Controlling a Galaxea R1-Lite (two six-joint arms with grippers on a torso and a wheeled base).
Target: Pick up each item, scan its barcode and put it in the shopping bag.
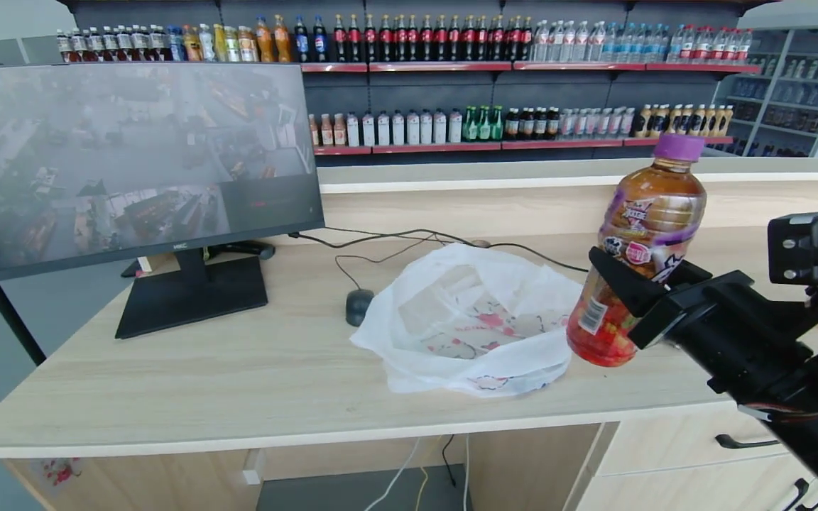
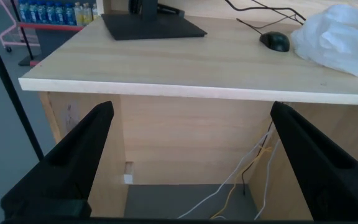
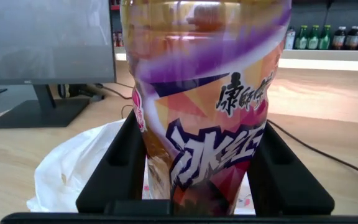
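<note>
A drink bottle [image 1: 640, 259] with amber liquid, a purple cap and a colourful label hangs in the air at the right of the counter, tilted, with a barcode near its base. My right gripper [image 1: 629, 280] is shut on the bottle's [image 3: 207, 106] middle. Just to the left of the bottle a white plastic shopping bag [image 1: 469, 319] lies open on the wooden counter [image 1: 238, 376]. My left gripper [image 2: 191, 162] is open, held low in front of the counter's [image 2: 185, 68] front edge, with nothing between its fingers.
A monitor [image 1: 132, 163] on a black stand occupies the counter's left. A black mouse [image 1: 358, 305] lies left of the bag and cables lie behind it. Shelves of bottles [image 1: 451, 42] line the back wall. Drawers [image 1: 700, 461] sit under the counter at right.
</note>
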